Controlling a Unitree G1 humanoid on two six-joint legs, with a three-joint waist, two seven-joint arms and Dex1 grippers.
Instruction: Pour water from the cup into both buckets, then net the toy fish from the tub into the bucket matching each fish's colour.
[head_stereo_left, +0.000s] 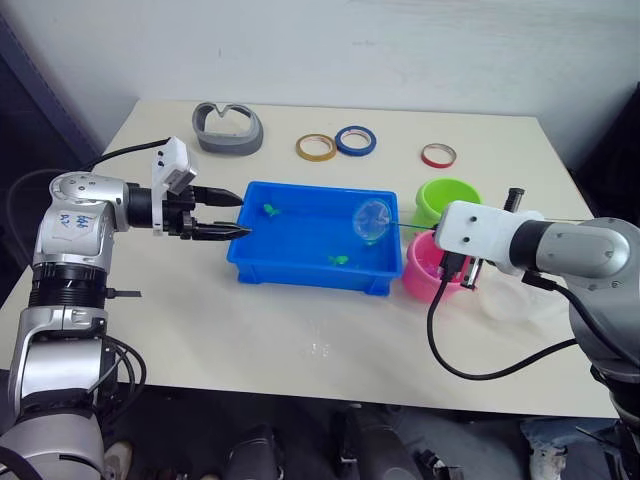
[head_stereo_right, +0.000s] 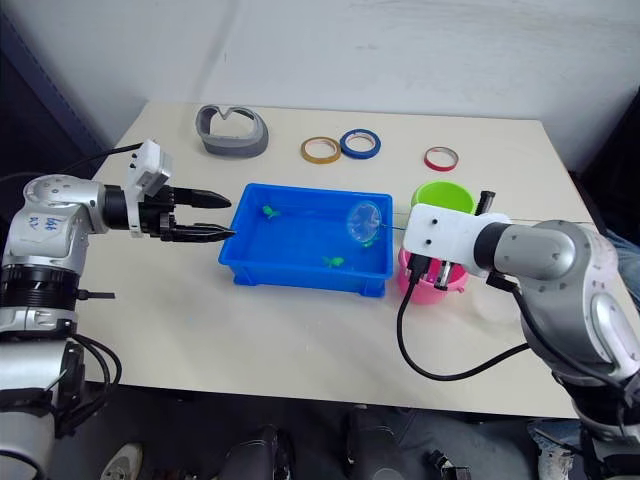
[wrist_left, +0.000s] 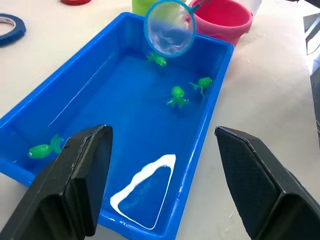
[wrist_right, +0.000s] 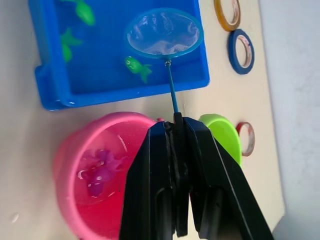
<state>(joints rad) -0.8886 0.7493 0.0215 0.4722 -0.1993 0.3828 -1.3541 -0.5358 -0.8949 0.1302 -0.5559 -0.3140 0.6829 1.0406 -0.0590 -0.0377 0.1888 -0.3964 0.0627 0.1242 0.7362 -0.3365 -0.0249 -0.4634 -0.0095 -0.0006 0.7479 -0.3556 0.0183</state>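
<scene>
The left end effector (head_stereo_left: 232, 211) hangs wide open at the tub's (head_stereo_left: 300, 268) left rim. 4 green fish (wrist_left: 177, 97) lie in the tub. The net (head_stereo_left: 373, 217) hovers over the tub's right end, its handle pinched by the right end effector (wrist_right: 176, 131) above the pink bucket (wrist_right: 75, 165). The green bucket (head_stereo_left: 446, 198) stands just behind it.

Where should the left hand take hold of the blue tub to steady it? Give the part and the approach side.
Probably the rim of the tub at its left short wall, coming from the robot's left. That wall stands thin and upright, the open left hand faces it, and the net in the right hand hangs over the opposite end.
</scene>
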